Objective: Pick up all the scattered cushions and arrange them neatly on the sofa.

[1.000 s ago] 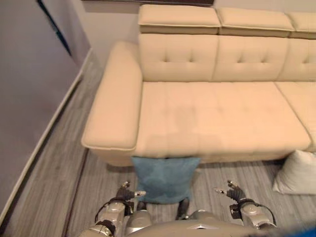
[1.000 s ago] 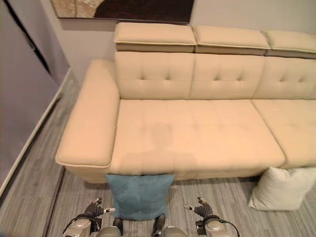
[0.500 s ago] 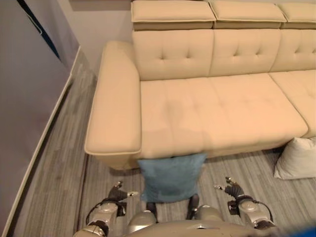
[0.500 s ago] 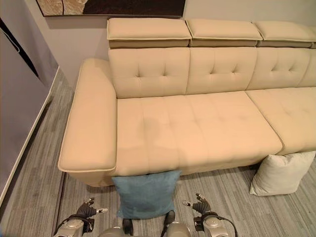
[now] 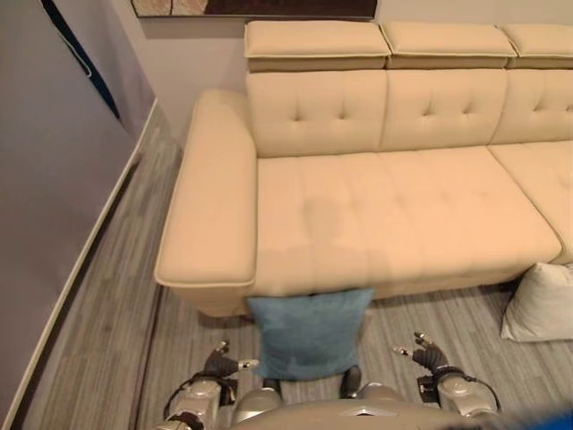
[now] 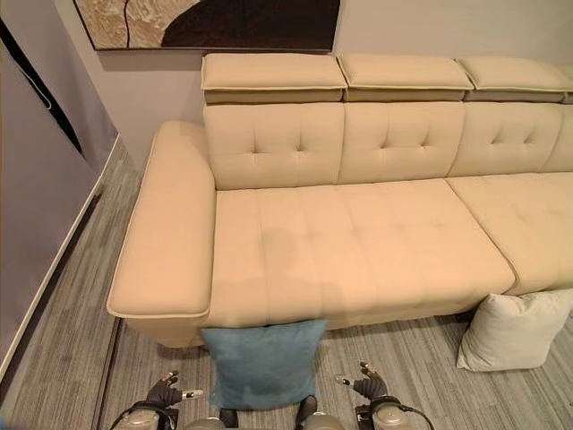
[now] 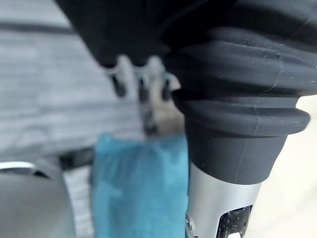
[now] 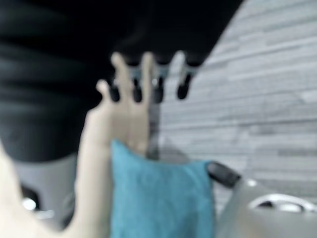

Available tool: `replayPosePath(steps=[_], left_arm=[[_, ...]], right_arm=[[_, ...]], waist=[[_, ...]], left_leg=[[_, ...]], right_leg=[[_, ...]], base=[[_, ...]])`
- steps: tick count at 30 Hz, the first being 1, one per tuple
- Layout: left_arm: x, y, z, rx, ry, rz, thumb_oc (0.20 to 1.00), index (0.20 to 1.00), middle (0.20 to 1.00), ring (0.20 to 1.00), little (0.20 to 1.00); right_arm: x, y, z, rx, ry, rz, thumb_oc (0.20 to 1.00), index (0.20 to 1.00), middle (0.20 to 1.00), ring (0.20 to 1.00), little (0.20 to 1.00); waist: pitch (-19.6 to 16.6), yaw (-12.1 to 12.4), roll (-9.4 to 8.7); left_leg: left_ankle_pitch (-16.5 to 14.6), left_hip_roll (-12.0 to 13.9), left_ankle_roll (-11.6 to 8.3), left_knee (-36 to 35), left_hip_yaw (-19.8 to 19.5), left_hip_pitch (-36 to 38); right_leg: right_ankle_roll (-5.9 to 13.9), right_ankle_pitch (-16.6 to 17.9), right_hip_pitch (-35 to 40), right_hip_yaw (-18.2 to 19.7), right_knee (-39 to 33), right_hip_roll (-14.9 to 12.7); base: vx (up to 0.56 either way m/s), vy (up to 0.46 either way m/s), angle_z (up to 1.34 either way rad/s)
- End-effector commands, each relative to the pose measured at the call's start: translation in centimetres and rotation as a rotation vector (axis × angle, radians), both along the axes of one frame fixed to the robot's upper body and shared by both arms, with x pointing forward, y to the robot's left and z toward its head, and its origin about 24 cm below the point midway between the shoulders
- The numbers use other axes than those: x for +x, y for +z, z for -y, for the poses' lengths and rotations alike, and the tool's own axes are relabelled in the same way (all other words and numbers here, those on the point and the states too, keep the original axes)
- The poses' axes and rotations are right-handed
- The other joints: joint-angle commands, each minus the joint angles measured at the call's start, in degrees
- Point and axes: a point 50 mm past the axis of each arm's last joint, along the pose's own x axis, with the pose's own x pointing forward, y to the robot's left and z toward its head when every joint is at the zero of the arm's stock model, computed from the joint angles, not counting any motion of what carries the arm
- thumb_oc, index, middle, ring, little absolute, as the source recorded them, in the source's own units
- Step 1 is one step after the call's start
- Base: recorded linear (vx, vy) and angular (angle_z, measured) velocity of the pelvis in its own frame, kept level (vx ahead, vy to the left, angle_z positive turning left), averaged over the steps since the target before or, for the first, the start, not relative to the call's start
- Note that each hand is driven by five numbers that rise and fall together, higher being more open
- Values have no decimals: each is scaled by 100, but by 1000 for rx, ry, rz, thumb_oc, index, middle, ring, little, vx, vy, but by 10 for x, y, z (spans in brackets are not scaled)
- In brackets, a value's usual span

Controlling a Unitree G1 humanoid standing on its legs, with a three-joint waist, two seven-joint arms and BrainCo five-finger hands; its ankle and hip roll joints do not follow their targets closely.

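Left eye view has swung up over the last second, bringing the wall picture (image 6: 215, 22) into sight, so the camera moved; the cushions did not. The blue cushion (image 5: 309, 331) stands on the floor (image 5: 107, 313), propped against the sofa's (image 5: 385, 215) front edge near the armrest end. The white cushion (image 6: 510, 330) leans on the same edge, well apart. The left hand (image 5: 224, 365) and right hand (image 5: 421, 352) flank the blue cushion, fingers relaxed and holding nothing, though the wrist views are blurred. Nothing is grasped yet; both cushions probably remain to be lifted.
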Motion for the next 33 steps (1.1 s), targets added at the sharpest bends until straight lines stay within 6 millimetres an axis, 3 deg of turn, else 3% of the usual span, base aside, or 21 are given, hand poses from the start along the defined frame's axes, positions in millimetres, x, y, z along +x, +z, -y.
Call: replayPosePath(steps=[1, 3, 5, 10, 13, 16, 17, 18, 20, 24, 27, 29, 33], left_arm=[[28, 11, -4, 36, -7, 89, 1000, 1000, 1000, 1000, 1000], [28, 12, -6, 39, -1, 93, 1000, 1000, 1000, 1000, 1000], [22, 10, -9, 32, 15, 72, 1000, 1000, 1000, 1000, 1000], [13, 5, -6, 16, 25, 38, 1000, 1000, 1000, 1000, 1000], [19, 5, 1, 5, -3, 47, 1000, 1000, 1000, 1000, 1000], [27, 8, 5, -3, -17, 73, 1000, 1000, 1000, 1000, 1000], [32, 10, 7, -8, -16, 88, 1000, 1000, 1000, 1000, 1000], [33, 10, 8, -9, -16, 95, 1000, 1000, 1000, 1000, 1000], [34, 11, 7, -9, 4, 105, 1000, 1000, 1000, 1000, 1000], [34, 12, 5, 3, 11, 106, 1000, 1000, 1000, 1000, 1000], [59, 28, -5, 44, 41, 224, 1000, 1000, 1000, 1000, 1000], [66, 32, -6, 49, 49, 250, 1000, 1000, 1000, 1000, 1000], [107, 64, -8, 99, 71, 438, 1000, 1000, 1000, 1000, 1000]], right_arm=[[41, 17, -8, -5, 52, 135, 1000, 1000, 1000, 1000, 1000], [42, 17, -9, -7, 60, 140, 1000, 1000, 1000, 1000, 1000], [35, 13, -8, -7, 55, 105, 1000, 1000, 1000, 1000, 1000], [33, 12, -7, -7, 47, 103, 1000, 1000, 1000, 1000, 1000], [28, 11, -1, -9, 22, 98, 1000, 1000, 1000, 1000, 1000], [29, 13, 5, -23, 7, 103, 1000, 1000, 1000, 1000, 1000], [30, 14, 7, -30, 7, 107, 1000, 1000, 1000, 1000, 1000], [32, 15, 8, -33, 6, 108, 1000, 1000, 1000, 1000, 1000], [34, 16, 7, -33, 6, 117, 1000, 1000, 1000, 1000, 1000], [37, 17, 6, -36, -5, 131, 1000, 1000, 1000, 1000, 1000], [51, 25, 4, -49, -13, 188, 1000, 1000, 1000, 1000, 1000], [55, 27, 3, -51, -14, 202, 1000, 1000, 1000, 1000, 1000], [84, 47, 1, -77, -38, 333, 1000, 1000, 1000, 1000, 1000]], waist=[[384, 11, -68], [378, 44, -46], [163, 217, -144], [79, 204, -126], [252, 78, -98], [406, 19, -111], [469, 32, -141], [496, 47, -172], [419, 41, -139], [366, -49, -97], [628, -22, -153], [690, -4, -161], [1142, 26, -136]], left_leg=[[109, -96, -89, -56, -245, -174], [129, -60, -73, -51, -197, -222], [203, -99, -160, -62, -129, -328], [305, 1, -261, -73, -108, -305], [483, 135, -455, 161, -270, -593], [426, 177, -541, 733, -354, -934], [334, 157, -562, 973, -488, -1013], [51, 118, -542, 1182, -765, -963], [41, 99, -515, 994, -1008, -879], [89, 101, -417, 624, -801, -757], [-50, 14, -278, 808, -711, -949], [-69, 1, -255, 875, -706, -1041], [-101, -10, -206, 1258, -675, -1619]], right_leg=[[543, 235, 49, 110, 421, -476], [487, 56, 100, 75, 627, -469], [434, -112, 517, -58, 113, -327], [383, -94, 728, -121, -359, -159], [206, -195, 802, -154, -586, 30], [109, -248, 756, -271, -502, 17], [71, -245, 717, -290, -447, -11], [41, -245, 638, -273, -348, -70], [84, -199, 532, -206, -276, -81], [175, -177, 366, -182, -9, -211], [188, -193, -71, -76, 445, -423], [188, -194, -186, -47, 540, -456], [156, -176, -788, -23, 994, -636]], base=[[-192, 58, -42], [-97, 26, -53], [-72, -83, -50], [-18, -117, -10], [-133, -188, 17], [-143, -81, 67], [-106, -9, 61], [-89, 11, 31], [13, 65, -14], [46, 127, -15], [-46, 110, -18], [-70, 48, -1], [-168, 48, -2]])
